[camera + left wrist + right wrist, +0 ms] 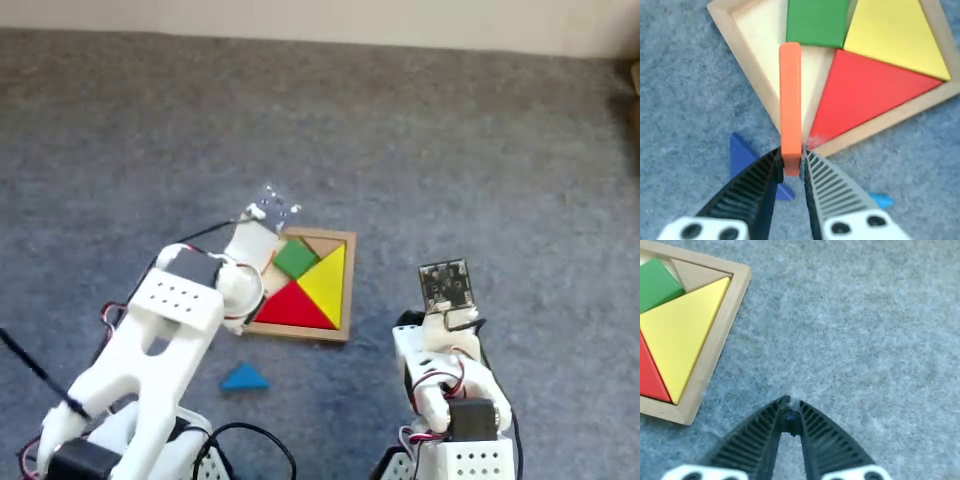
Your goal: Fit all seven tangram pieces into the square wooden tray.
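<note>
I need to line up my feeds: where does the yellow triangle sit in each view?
High view: yellow triangle at the tray's right side.
Left wrist view: it borders the red triangle.
Right wrist view: it hugs the tray rim.
Shared landmark: green square beside it.

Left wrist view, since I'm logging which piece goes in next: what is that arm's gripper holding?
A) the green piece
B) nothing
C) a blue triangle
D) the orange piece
D: the left gripper is shut on the orange piece, held on edge over the wooden tray, while the green piece lies in the tray and a blue triangle lies on the carpet.
</note>
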You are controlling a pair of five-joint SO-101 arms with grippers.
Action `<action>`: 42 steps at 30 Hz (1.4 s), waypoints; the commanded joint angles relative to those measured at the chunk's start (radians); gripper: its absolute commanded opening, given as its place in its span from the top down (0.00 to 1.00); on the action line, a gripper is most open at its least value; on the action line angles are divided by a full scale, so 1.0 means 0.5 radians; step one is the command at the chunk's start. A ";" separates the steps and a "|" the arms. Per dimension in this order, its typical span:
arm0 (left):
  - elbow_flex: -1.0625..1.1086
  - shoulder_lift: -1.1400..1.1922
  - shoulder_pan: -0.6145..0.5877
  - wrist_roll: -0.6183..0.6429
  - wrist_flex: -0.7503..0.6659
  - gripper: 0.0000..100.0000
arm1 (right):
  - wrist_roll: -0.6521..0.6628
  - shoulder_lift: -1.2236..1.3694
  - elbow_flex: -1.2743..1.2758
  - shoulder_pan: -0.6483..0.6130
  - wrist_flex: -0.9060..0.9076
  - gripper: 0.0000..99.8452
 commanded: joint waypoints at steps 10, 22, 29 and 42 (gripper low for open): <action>-0.137 0.311 -0.014 0.129 -0.310 0.85 | -0.003 -0.038 0.204 0.026 -0.005 1.00; -0.118 0.008 0.035 0.129 -0.304 0.77 | -0.003 -0.038 0.204 0.026 -0.005 1.00; -0.137 -0.023 0.008 0.132 -0.316 0.77 | -0.003 -0.038 0.204 0.026 -0.005 1.00; -0.130 -0.005 -0.440 0.117 -0.525 0.77 | -0.003 -0.038 0.204 0.026 -0.005 1.00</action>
